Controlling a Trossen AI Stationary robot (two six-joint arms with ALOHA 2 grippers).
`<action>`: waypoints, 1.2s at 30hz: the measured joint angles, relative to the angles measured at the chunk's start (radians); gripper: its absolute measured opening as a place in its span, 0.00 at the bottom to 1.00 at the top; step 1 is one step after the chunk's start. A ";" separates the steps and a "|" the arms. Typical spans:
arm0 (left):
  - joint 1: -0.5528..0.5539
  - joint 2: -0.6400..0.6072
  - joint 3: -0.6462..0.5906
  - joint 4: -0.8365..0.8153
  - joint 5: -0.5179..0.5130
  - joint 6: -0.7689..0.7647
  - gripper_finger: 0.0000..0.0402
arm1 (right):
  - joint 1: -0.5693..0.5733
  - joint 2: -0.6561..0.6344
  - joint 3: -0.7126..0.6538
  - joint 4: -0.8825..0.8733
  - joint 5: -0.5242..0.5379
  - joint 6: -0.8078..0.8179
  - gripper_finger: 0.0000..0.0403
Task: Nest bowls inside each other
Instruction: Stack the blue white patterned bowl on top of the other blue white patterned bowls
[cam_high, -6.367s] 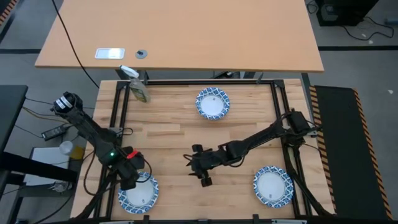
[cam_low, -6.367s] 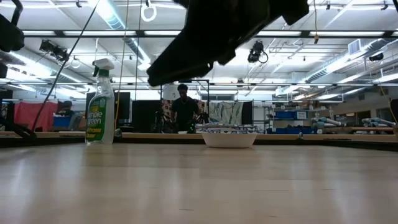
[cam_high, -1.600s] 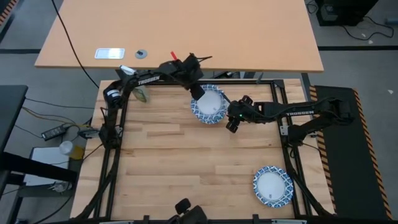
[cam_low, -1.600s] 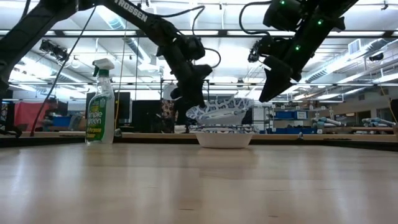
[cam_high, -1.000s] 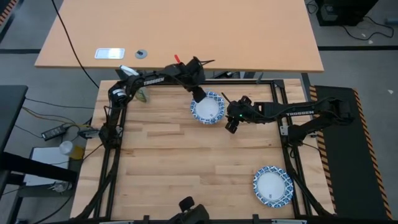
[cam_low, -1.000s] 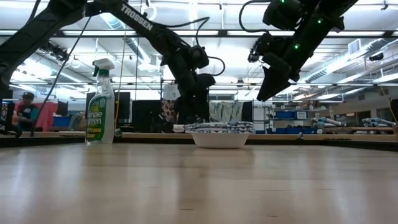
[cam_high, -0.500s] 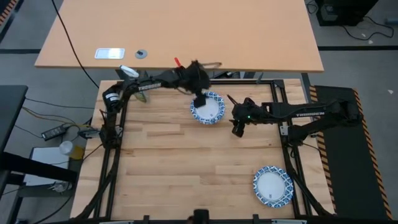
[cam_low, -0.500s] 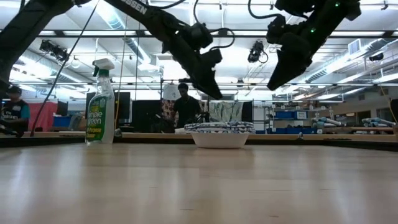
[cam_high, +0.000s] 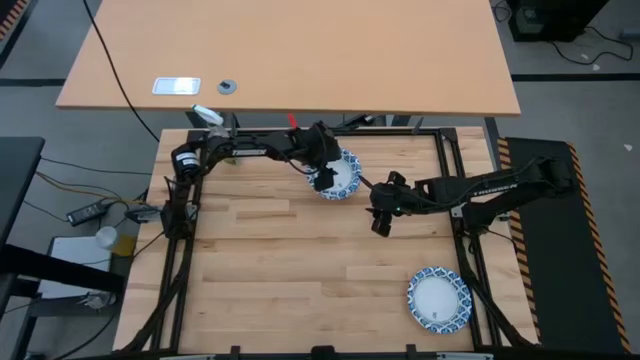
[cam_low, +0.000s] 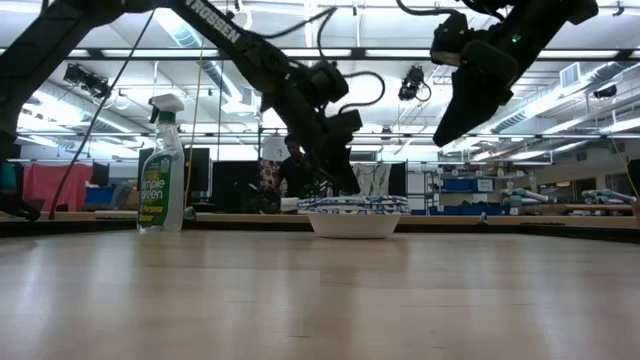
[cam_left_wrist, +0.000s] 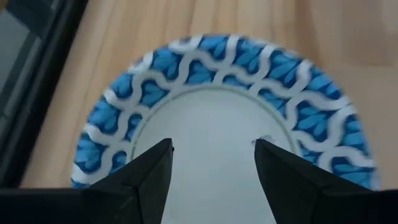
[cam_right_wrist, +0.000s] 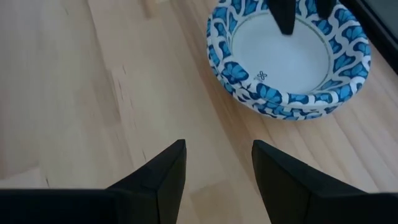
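Observation:
A stack of nested bowls (cam_high: 343, 176) with blue-and-white rims rests on its base at the table's far middle; it also shows in the low view (cam_low: 355, 214) and the right wrist view (cam_right_wrist: 289, 62). My left gripper (cam_high: 322, 180) hangs open just over the left part of the top bowl (cam_left_wrist: 217, 93), pointing down at a slant, with nothing between its fingers. My right gripper (cam_high: 380, 224) stands open in the air to the near right of the stack, over bare wood (cam_right_wrist: 217, 162). One more bowl (cam_high: 437, 298) sits alone at the near right.
A green spray bottle (cam_low: 162, 165) stands at the far left corner (cam_high: 221, 143). Black frame rails (cam_high: 448, 170) run along the table's sides. A person (cam_low: 292, 165) stands in the room behind. Bare wood (cam_high: 290, 270) fills the middle and near left.
My left gripper has come away from the far left rim of the top bowl, which stays level in the stack, and has gone toward the near edge over that bowl. My right gripper has drifted toward the near edge, away from the stack.

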 joint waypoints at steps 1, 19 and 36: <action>0.001 0.012 -0.001 0.000 0.000 -0.006 0.58 | 0.002 0.000 0.000 0.005 0.001 0.000 0.47; -0.011 0.084 0.073 -0.074 -0.079 0.001 0.46 | 0.014 0.000 0.023 0.019 0.003 0.003 0.47; -0.206 -0.322 -0.348 0.310 -0.348 0.109 0.39 | -0.069 0.015 0.023 0.066 0.027 -0.036 0.47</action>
